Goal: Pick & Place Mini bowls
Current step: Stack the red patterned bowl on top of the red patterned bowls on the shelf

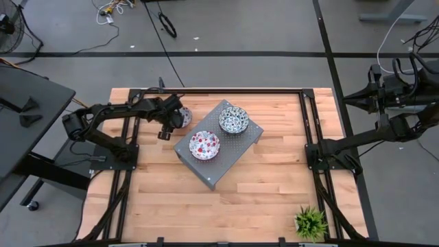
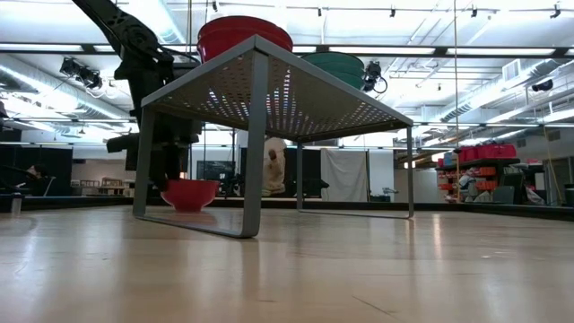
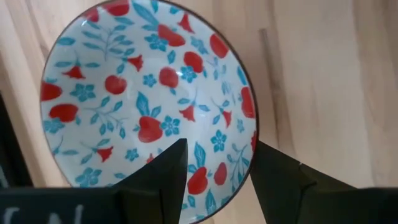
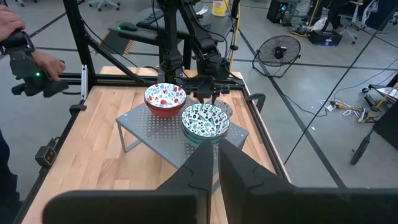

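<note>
Three mini bowls show. A red-patterned one (image 1: 204, 145) and a teal-patterned one (image 1: 234, 121) sit on top of a grey perforated metal stand (image 1: 236, 147). Another red-patterned bowl (image 1: 185, 116) (image 3: 143, 99) rests on the wooden table by the stand's far-left side, seen in the low view as the red bowl (image 2: 188, 193). My left gripper (image 1: 167, 127) (image 3: 214, 165) hangs over this bowl, pointing down and open. One finger (image 3: 165, 177) is above the inside and the other finger (image 3: 280, 180) is outside the rim (image 3: 252, 118). My right gripper (image 4: 216, 171) is shut and waits off the table's right side.
A small green potted plant (image 1: 310, 223) stands at the table's near right corner. Black frame rails (image 1: 312, 123) run along the table's sides. In the right wrist view a person's hand (image 4: 31, 62) holds a device beyond the table's left edge.
</note>
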You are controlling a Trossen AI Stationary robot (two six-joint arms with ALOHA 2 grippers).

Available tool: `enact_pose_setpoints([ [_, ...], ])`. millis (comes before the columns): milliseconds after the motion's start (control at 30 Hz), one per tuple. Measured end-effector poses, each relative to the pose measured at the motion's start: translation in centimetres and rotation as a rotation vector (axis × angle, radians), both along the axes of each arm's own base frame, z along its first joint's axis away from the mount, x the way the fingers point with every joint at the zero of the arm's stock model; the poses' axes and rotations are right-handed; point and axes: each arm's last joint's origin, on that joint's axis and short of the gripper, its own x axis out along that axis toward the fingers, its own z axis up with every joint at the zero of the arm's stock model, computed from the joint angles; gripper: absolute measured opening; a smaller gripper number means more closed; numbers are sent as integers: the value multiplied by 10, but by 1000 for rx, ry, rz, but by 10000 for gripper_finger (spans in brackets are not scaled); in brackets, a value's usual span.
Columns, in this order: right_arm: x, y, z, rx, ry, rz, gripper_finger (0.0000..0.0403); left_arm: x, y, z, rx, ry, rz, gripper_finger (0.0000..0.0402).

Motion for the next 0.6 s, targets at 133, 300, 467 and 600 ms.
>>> enact_pose_setpoints([
  [133, 0, 0, 0, 0, 0, 0, 27, 1, 0, 0, -14, -15, -7, 172],
  [300, 0, 0, 0, 0, 0, 0, 27, 1, 0, 0, -14, -16, -6, 172],
  [467, 0, 0, 0, 0, 0, 0, 27, 1, 0, 0, -15, -17, -6, 164],
  [600, 0, 0, 0, 0, 0, 0, 27, 1, -1, 0, -29, -25, -8, 143],
])
